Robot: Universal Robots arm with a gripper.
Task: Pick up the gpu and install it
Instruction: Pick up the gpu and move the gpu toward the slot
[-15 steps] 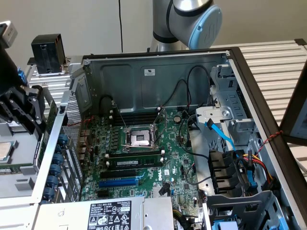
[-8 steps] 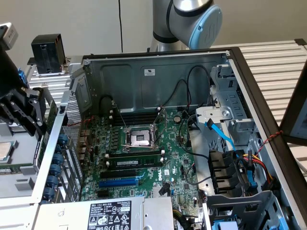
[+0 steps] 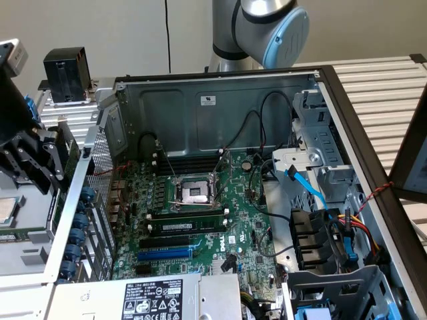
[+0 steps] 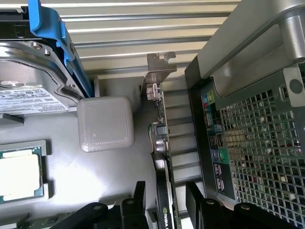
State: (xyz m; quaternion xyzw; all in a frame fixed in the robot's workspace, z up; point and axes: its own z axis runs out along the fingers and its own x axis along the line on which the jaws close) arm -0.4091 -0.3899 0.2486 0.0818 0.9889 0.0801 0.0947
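Slatted bench (image 4: 143,28) as backdrop, open case (image 3: 220,100) resting on it. Gpu (image 4: 162,138) outside case, standing on edge between gray tray (image 4: 86,176) and case's meshed rear panel (image 4: 257,143). Silver bracket (image 4: 159,67) at end away from gripper, black shroud end between fingers. Gripper (image 4: 166,188) open, straddling gpu: black fingers (image 4: 139,195) one each side, gap to card visible on both, no clamp. In exterior view, sits at that view's left, just outside case wall. Just beside gpu on tray: gray rounded block (image 4: 106,123). Farther out on tray: CPU (image 4: 19,176) in its recess, drive (image 4: 28,90) in blue carrier (image 4: 52,38). Inside case: green motherboard (image 3: 193,213) flat on floor, cables looping over it. Behind case: arm (image 3: 267,27), gray with blue cap.
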